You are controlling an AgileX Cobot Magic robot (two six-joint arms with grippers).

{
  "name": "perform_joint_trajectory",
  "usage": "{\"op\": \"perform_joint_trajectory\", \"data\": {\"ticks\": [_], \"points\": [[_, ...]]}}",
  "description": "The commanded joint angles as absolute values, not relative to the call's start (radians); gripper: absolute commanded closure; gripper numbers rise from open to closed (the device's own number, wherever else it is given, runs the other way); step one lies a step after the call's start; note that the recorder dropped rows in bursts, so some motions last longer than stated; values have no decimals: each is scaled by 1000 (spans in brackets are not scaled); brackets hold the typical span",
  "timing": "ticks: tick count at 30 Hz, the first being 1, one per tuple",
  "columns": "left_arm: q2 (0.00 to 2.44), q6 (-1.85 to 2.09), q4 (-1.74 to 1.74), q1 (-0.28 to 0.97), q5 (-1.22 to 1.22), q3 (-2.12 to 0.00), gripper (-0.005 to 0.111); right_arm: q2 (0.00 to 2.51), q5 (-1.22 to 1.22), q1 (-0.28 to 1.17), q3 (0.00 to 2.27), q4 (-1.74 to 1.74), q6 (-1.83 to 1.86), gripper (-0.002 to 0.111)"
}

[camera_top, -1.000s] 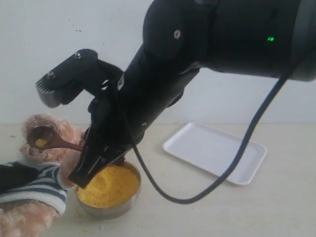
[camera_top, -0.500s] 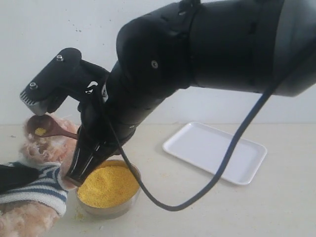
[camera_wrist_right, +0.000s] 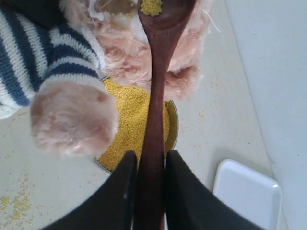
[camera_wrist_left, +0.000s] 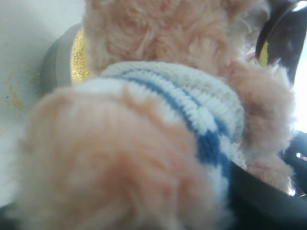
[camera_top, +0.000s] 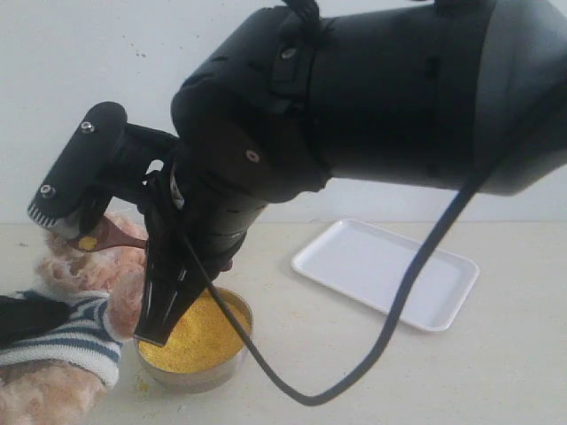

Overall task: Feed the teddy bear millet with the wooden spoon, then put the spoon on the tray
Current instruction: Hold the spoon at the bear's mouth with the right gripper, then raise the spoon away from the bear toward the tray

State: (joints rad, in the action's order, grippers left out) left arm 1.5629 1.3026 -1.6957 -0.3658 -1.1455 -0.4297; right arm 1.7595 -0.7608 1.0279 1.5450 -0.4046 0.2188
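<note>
The wooden spoon (camera_wrist_right: 156, 96) is clamped by its handle in my right gripper (camera_wrist_right: 149, 155). A little millet (camera_wrist_right: 151, 6) lies in its bowl, which is up against the teddy bear's face (camera_top: 84, 266). In the exterior view the spoon (camera_top: 111, 237) is partly hidden behind the right wrist camera housing. The bear (camera_wrist_left: 158, 96), in a striped shirt, lies at the left. My left gripper (camera_top: 40, 314) grips its body, with one black finger (camera_wrist_left: 268, 199) pressed on the shirt. The metal bowl of millet (camera_top: 190, 341) stands under the right gripper. The white tray (camera_top: 385, 266) lies bare to the right.
The big right arm (camera_top: 372, 97) and its cable (camera_top: 416, 274) hang over the middle of the table. Spilled grains (camera_wrist_right: 17, 203) are scattered on the table near the bowl. A white wall stands behind.
The right arm has turned a little at the wrist. The spoon has risen slightly at the bear's face, and the wrist camera housing now covers part of its bowl. The left gripper and the bear are still.
</note>
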Motion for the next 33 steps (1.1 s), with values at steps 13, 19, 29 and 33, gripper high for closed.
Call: {"op": "perform_joint_trajectory", "data": {"ticks": [13, 19, 29, 33], "points": [[1554, 1310, -1708, -367, -1175, -429, 103, 1757, -781, 1047, 1545, -497, 157, 108], [1554, 1310, -1708, -367, -1171, -429, 103, 1757, -807, 1097, 1545, -608, 149, 108], [1554, 1310, -1704, -367, -1171, -429, 103, 1757, -880, 1116, 1545, -742, 96, 108], [1554, 1310, -1704, -367, -1171, -429, 103, 1757, -862, 1139, 1545, -740, 85, 108]]}}
